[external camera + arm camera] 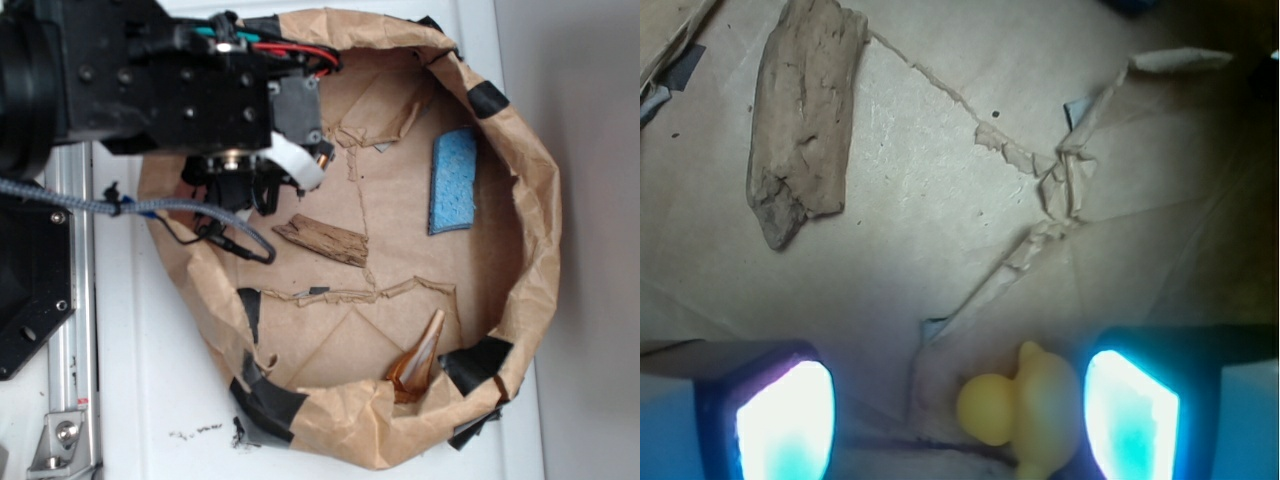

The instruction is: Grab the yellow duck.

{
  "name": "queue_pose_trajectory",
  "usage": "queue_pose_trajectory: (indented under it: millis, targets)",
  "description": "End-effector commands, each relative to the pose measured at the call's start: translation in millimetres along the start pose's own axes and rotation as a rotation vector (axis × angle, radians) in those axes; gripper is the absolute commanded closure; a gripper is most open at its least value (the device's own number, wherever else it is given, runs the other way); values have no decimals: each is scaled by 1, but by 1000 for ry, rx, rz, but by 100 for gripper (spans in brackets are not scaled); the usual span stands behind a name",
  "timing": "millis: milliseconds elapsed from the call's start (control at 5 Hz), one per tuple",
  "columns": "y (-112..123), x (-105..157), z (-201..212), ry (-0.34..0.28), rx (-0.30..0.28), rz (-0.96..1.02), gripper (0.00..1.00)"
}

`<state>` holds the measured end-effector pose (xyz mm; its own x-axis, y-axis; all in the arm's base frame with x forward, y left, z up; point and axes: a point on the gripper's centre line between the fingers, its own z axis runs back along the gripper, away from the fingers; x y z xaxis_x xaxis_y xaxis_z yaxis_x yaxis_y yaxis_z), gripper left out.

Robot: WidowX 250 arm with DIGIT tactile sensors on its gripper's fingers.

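In the wrist view the yellow duck [1025,410] lies on the brown paper between my gripper's [958,420] two lit blue fingers. It sits nearer the right finger [1130,415], with a narrow gap to it, and well apart from the left finger [785,420]. The jaws stand wide apart and hold nothing. In the exterior view the gripper [240,190] hangs low over the left part of the paper-lined basin, and the arm's black body hides the duck there.
A flat piece of brown wood [322,241] [805,110] lies just ahead of the gripper. A blue sponge [453,180] rests at the right, an amber cone-shaped piece [420,360] by the front wall. Crumpled paper walls [540,230] with black tape ring the floor.
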<state>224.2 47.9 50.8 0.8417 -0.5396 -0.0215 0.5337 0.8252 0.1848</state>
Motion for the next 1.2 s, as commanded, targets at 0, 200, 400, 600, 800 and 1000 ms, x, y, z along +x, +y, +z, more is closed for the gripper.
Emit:
queue_pose_trajectory:
  millis: [0, 200, 400, 600, 800, 1000]
  targets:
    - [-4, 5, -10, -6, 1, -17, 0]
    - [-3, 3, -12, -2, -2, -14, 0]
    - [-5, -2, -16, 7, -15, -7, 0]
    - [-8, -13, -22, 27, -34, 7, 0]
    - [-9, -26, -25, 45, -47, 27, 0]
    - [5, -41, -36, 90, -47, 80, 0]
